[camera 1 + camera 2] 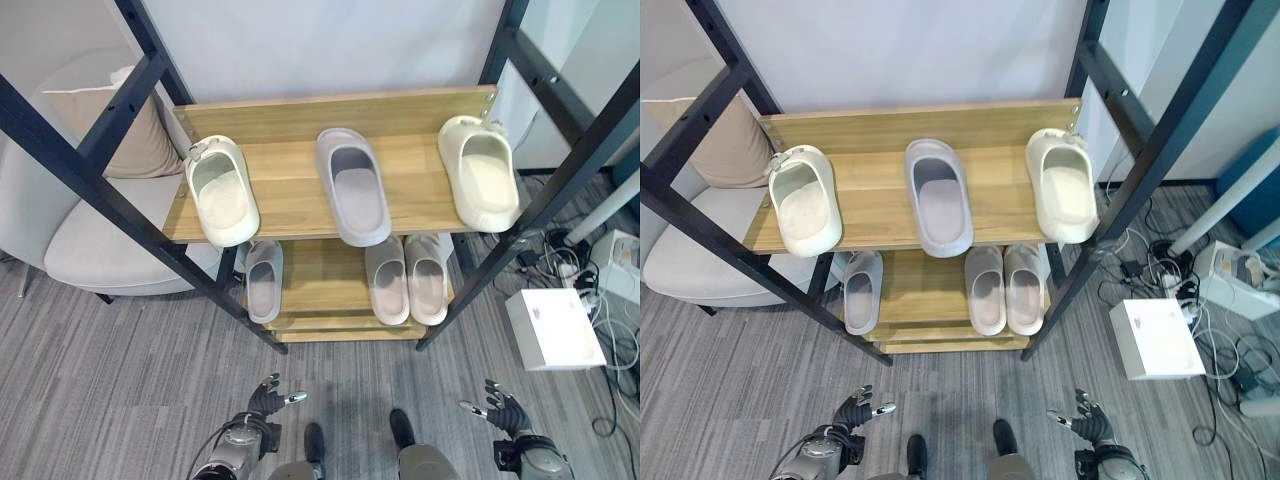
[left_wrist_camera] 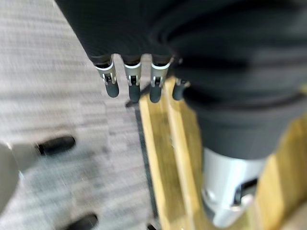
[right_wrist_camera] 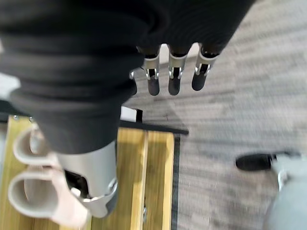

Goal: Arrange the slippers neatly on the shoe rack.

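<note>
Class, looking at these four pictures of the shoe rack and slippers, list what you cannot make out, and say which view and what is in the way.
- Lone grey slipper on the lower shelf: its toe end is hidden under the upper shelf, eye views.
- Paired slippers below: toes likewise covered by that shelf.
- Armchair: crossed by the rack's black frame and cut off by the picture edge.
- Left hand and right hand: palms hidden by their dark covers in the wrist views.

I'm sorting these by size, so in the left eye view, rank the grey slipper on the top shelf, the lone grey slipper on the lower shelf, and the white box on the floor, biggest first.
1. Top-shelf grey slipper, though it sits nearer the camera.
2. White box.
3. Lower-shelf lone grey slipper, partly hidden under the top shelf.
</note>
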